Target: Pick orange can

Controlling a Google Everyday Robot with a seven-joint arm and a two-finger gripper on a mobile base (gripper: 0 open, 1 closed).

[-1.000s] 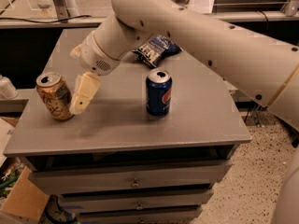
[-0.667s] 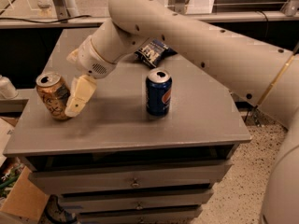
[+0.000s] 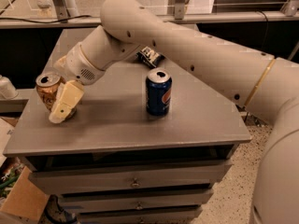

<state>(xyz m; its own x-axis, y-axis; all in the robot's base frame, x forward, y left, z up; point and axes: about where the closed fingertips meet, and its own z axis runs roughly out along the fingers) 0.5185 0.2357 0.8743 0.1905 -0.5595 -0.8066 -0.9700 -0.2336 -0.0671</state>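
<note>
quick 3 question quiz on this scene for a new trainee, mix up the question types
1. How many cans are on the table?
2. True or false: in the camera view, the orange can is left of the blue Pepsi can.
3. The gripper is: A) at the orange can, near the table's left edge; B) over the blue Pepsi can; C) raised high above the table.

Key: 1) two; 2) true; 3) A
</note>
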